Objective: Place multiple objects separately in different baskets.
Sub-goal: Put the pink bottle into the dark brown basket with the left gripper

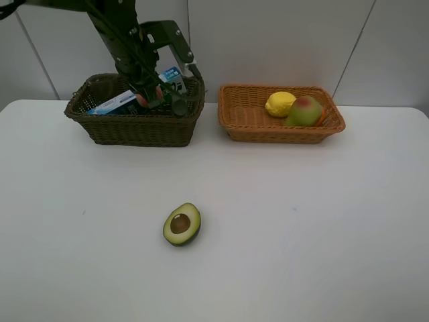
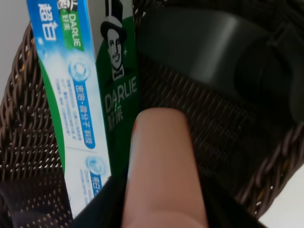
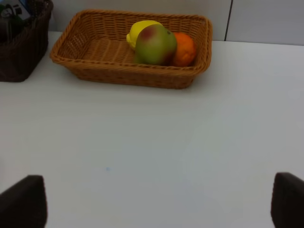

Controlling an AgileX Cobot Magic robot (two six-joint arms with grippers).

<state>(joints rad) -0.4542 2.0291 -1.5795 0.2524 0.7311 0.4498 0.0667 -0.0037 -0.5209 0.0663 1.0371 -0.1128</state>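
My left gripper [image 1: 151, 97] hangs inside the dark olive-brown basket [image 1: 134, 129], shut on the pink pump bottle [image 2: 161, 166]. Under it lie the blue-green toothpaste box [image 2: 80, 95] and a dark rounded bottle [image 2: 209, 47]. The light orange-tan basket [image 1: 281, 131] holds the lemon [image 1: 279, 103], the green-red pear [image 1: 305, 111] and the orange [image 3: 184, 48]. The halved avocado [image 1: 181, 224] lies cut face up on the white table [image 1: 322, 221], well in front of both baskets. My right gripper [image 3: 156, 202] is open above bare table, holding nothing. The exterior high view does not show it.
The two baskets stand side by side at the table's far edge, against a pale panelled wall. A narrow gap separates them. The left arm's dark links rise above the dark basket.
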